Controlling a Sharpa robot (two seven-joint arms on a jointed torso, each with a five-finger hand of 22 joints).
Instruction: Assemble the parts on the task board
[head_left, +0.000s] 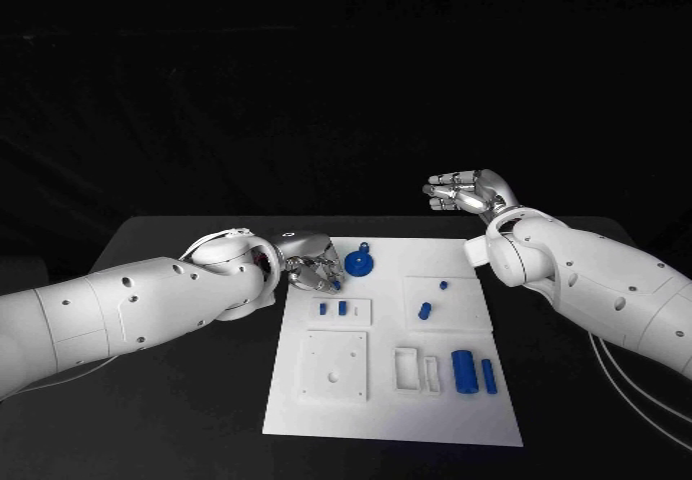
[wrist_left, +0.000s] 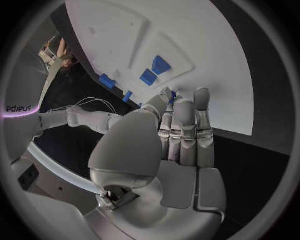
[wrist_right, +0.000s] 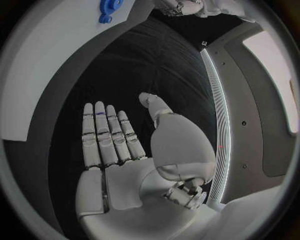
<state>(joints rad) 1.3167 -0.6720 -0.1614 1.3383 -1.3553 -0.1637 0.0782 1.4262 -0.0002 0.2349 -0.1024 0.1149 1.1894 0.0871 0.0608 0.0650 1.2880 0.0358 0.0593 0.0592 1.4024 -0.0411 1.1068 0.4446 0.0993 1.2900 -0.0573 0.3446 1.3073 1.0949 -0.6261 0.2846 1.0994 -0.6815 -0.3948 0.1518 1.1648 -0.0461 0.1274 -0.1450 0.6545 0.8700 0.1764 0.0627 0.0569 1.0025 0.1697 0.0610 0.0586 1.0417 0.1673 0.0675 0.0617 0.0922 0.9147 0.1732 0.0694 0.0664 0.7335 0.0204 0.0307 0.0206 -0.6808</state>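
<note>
**Only the right hand empty by the task board**

Fingers (wrist_right: 106, 137) of the right hand (head_left: 469, 191) are straight and slightly apart, holding nothing, raised beyond the black bench (head_left: 173, 400). Left hand (head_left: 307, 268) rests at the task board (head_left: 389, 420) edge, fingers (wrist_left: 184, 125) side by side, pinching a small blue part. On the board lie a blue round part (head_left: 359, 264), a cylinder (head_left: 463, 370), then small pegs (head_left: 342, 308).

We saw a dim scene: the room behind was black, while the white task board (head_left: 389, 400) stood bright and evenly lit against the dark desk (head_left: 173, 420). Shadows were soft. Both wrist views bent straight edges strongly at the rim, and a bright light strip (wrist_right: 215, 125) glared there.
</note>
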